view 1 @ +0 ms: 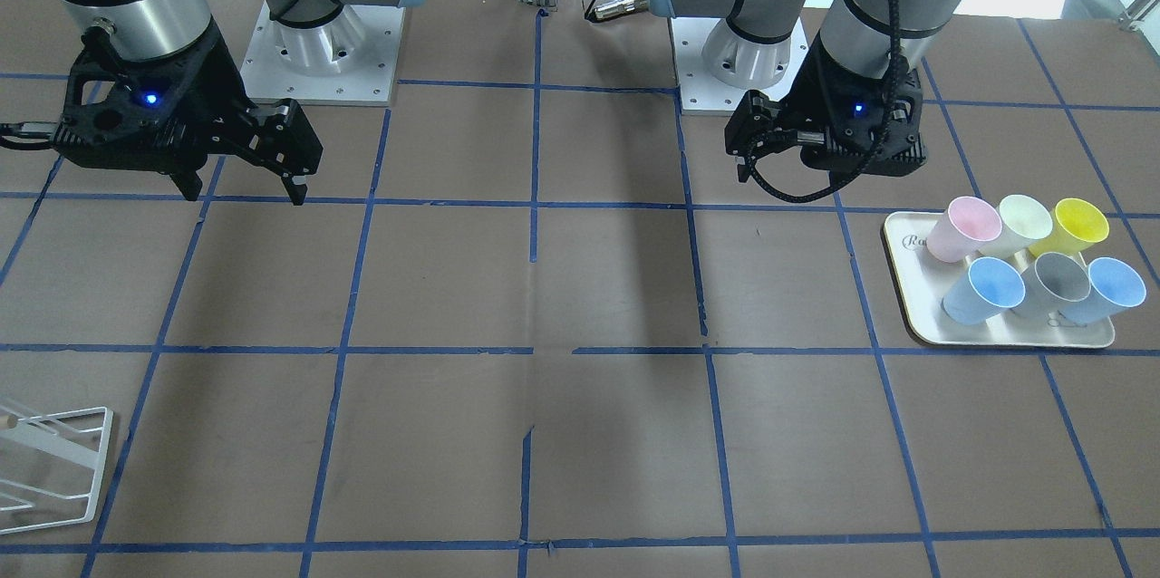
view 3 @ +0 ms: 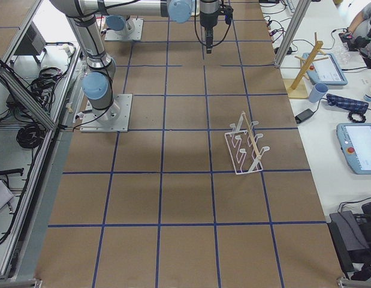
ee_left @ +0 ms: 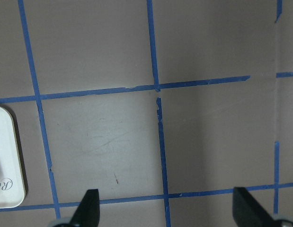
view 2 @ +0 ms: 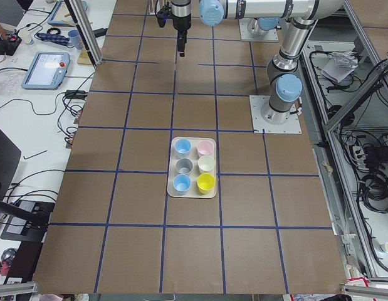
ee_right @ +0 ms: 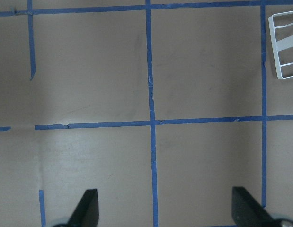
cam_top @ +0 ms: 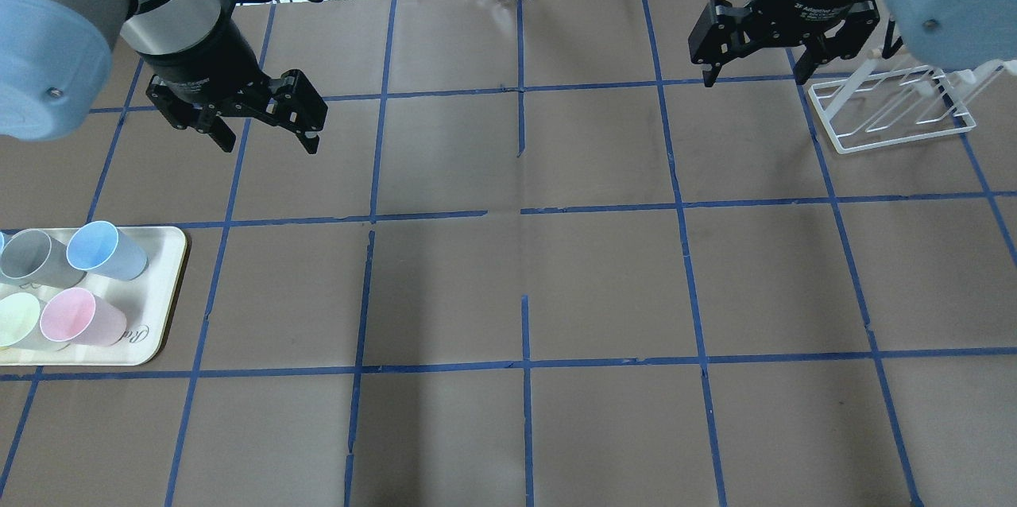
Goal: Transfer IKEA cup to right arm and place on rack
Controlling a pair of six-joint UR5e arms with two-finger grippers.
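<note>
Two alike pale-blue cups stand with other cups on a cream tray; I cannot tell which of the two is the IKEA cup. One blue cup shows in the overhead view. My left gripper, with the looped black cable, is open and empty above the table, beyond the tray. My right gripper is open and empty high above the table, away from the white wire rack. The rack holds no cup. The wrist views show both pairs of fingertips apart over bare table.
The tray also holds a grey cup, a pink cup, a pale-green cup and a yellow cup. The table is brown with a blue tape grid. The arm bases stand at the robot's edge.
</note>
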